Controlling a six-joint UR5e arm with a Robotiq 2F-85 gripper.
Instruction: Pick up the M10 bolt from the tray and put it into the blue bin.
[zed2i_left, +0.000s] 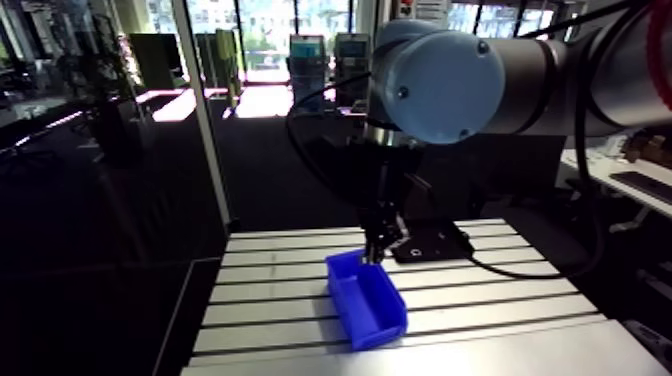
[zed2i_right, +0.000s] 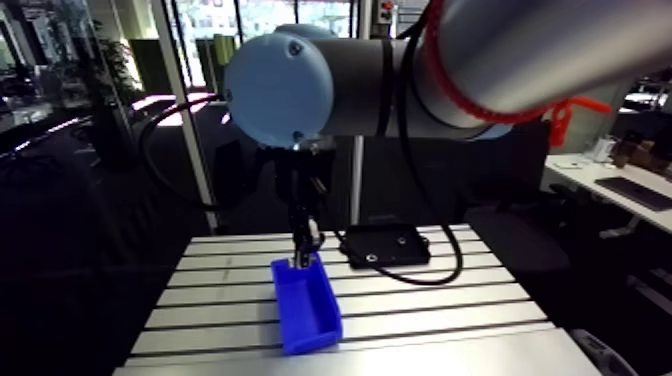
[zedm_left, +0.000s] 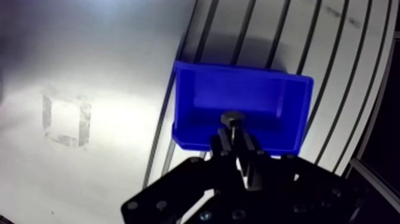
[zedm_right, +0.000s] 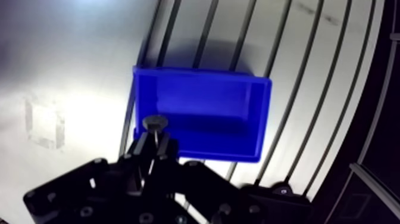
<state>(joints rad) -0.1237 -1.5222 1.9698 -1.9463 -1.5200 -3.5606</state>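
- Between the near-closed fingers of the pincer (zedm_left: 236, 136), the M10 bolt (zedm_left: 231, 119) is being gripped, its dark round head sticking out past the fingertips.
- Directly under the bolt, the blue bin (zedm_left: 241, 70) is lying open side up; the bolt is hanging over the bin's opening, above the rim and not inside.
- The bin is resting on the slotted table (zedm_left: 333, 71), set at an angle across its grooves.
- Just beyond the bin, in the arm view, a flat black plate (zed2i_right: 385, 245) is lying on the table.
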